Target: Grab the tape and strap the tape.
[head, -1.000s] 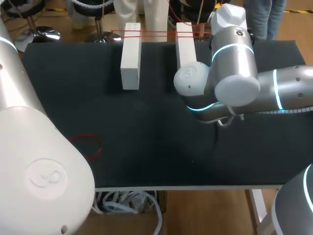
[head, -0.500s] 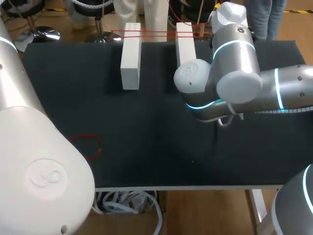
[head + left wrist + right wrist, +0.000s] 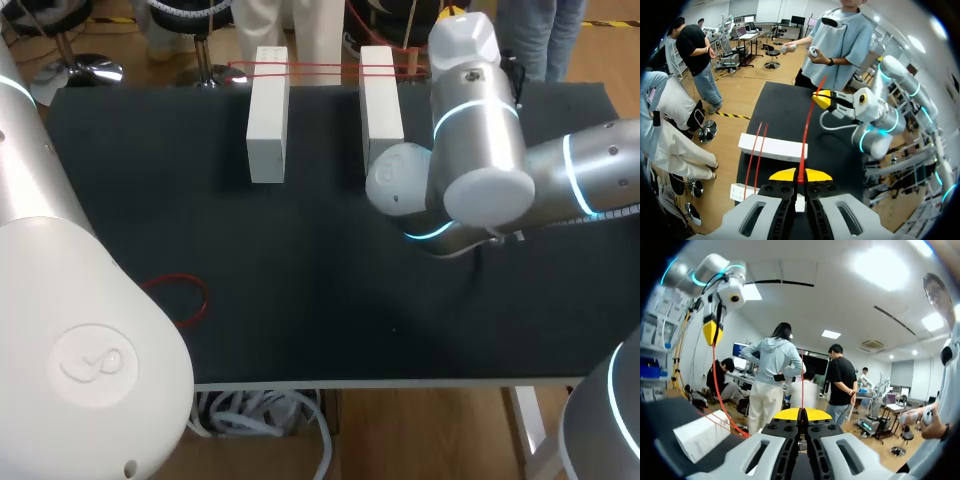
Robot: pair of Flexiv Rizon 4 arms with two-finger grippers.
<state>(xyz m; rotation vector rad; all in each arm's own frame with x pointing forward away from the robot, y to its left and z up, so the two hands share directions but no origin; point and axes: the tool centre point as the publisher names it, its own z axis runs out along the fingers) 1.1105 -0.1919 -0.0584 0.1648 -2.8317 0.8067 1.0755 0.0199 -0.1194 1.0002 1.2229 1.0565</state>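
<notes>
A red rubber band point(image 3: 807, 130) hangs slack in the air between my two grippers. My left gripper point(image 3: 800, 176) is shut on one end of it. My right gripper point(image 3: 800, 414) is shut on the other end and shows ahead as yellow tips point(image 3: 825, 99). From the right wrist, the left gripper point(image 3: 712, 332) hangs high with the band point(image 3: 715, 375) running down from it. Two white blocks point(image 3: 268, 112) point(image 3: 380, 95) stand on the black table. Another red band point(image 3: 320, 68) spans their far ends. In the head view the left gripper is out of sight and the right one's yellow tip shows past my arm.
A loose red band point(image 3: 185, 295) lies on the black table point(image 3: 300, 280) near its front left. My right arm point(image 3: 480, 150) hangs over the right block's near end. My left arm point(image 3: 80, 330) fills the near left corner.
My right arm has shifted to the right and a little toward the front edge, uncovering more of the right block. Blocks and loose band have not moved.
</notes>
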